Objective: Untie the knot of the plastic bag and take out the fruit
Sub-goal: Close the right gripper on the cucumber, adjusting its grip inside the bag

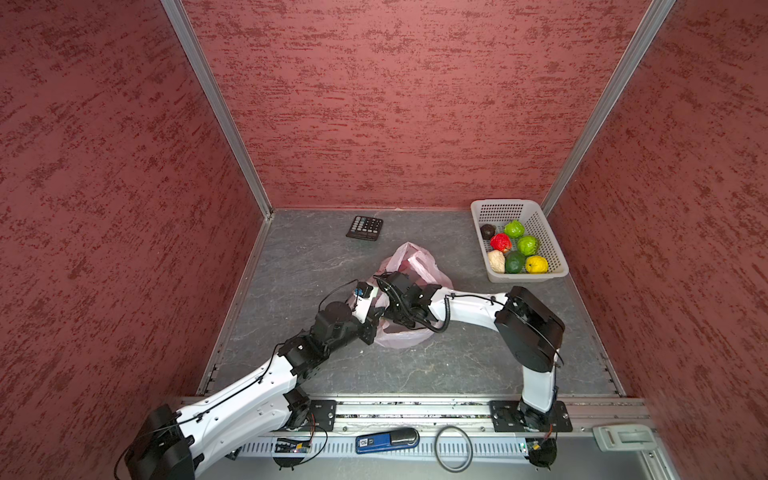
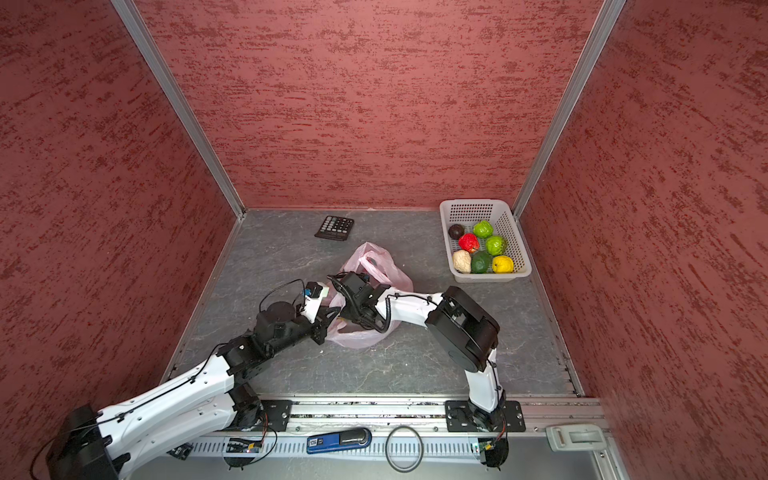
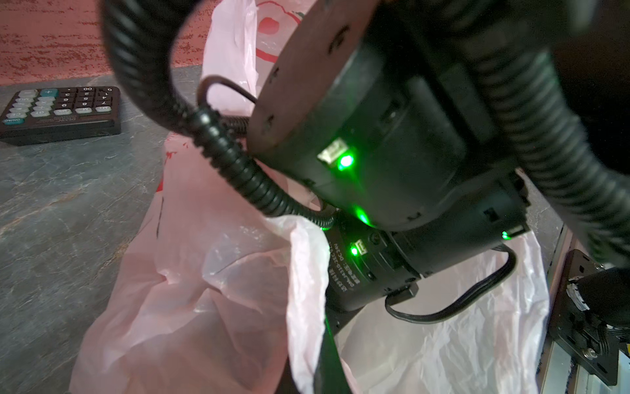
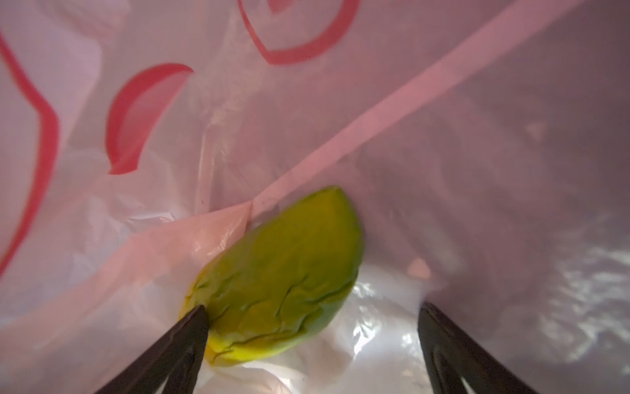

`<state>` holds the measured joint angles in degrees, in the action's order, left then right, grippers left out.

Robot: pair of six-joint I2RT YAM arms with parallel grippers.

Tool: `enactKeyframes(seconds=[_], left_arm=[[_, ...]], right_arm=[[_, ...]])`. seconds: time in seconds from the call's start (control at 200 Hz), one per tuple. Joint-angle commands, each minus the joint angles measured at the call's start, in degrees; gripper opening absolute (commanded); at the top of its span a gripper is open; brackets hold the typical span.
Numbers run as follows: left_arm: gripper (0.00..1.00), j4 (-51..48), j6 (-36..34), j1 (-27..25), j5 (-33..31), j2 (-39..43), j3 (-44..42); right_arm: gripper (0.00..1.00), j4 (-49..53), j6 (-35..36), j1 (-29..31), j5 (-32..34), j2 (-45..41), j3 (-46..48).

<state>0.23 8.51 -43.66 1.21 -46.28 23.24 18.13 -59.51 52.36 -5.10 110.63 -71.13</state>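
1. Your right gripper [image 4: 312, 307]: released, fingers spread wide, reaching inside the plastic bag [image 4: 443, 136]. It grasps nothing. In the right wrist view one fingertip [image 4: 199, 315] meets the edge of a yellow-green fruit [image 4: 283, 273]; the opposite finger stands clear of it.

2. That fruit: lying on the bag's floor, tucked against a pink seam fold, with film on all sides.

3. Your left gripper [image 1: 373, 322]: clenched at the bag's near-left rim. In the left wrist view a fold of the film runs down to its dark finger [image 3: 327, 351] and appears pinched there.

4. Plastic bag: pale pink with red marks, in the middle of the grey table [image 1: 299, 266]. Its mouth is open around your right wrist, and one handle loop stands up on the far side.

5. White basket [image 1: 498, 210]: in the far right corner, well apart from the bag. You will find seven fruit in it:
   - dark brown [image 1: 487, 231]
   - two light green [image 1: 514, 229] [image 1: 528, 245]
   - red [image 1: 500, 242]
   - beige [image 1: 496, 261]
   - dark green [image 1: 515, 262]
   - yellow [image 1: 536, 264]

6. Calculator [image 1: 365, 227]: black, flat on the table beyond the bag, near the back wall.
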Motion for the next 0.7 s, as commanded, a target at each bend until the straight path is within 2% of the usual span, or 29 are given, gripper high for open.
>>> enactKeyframes(seconds=[0.0, 0.225, 0.421, 0.591, 0.696], left_arm=[[0.0, -2.14, -0.24, 0.21, 0.11, 2.05, 0.77], [0.0, -5.53, 0.71, -0.69, 0.17, 2.15, 0.71], [0.0, -5.59, 2.98, -3.7, -0.47, -2.65, 0.86], [0.0, -7.37, 3.6, -9.0, -6.19, -9.31, 2.94], [0.0, -8.17, 4.48, -11.51, -10.96, -12.19, 4.14]], right_arm=[[0.95, 9.64, 0.6, 0.11, 8.19, -0.54, 2.27], [0.92, 10.24, -2.34, -1.26, 12.39, -8.32, 11.89], [0.92, 8.18, -3.93, -2.35, 13.09, -13.89, 18.67], [0.95, -2.83, -2.84, -2.44, 11.73, -18.7, 26.21], [0.98, -7.23, 2.97, -2.61, 11.24, -20.61, 27.89]])
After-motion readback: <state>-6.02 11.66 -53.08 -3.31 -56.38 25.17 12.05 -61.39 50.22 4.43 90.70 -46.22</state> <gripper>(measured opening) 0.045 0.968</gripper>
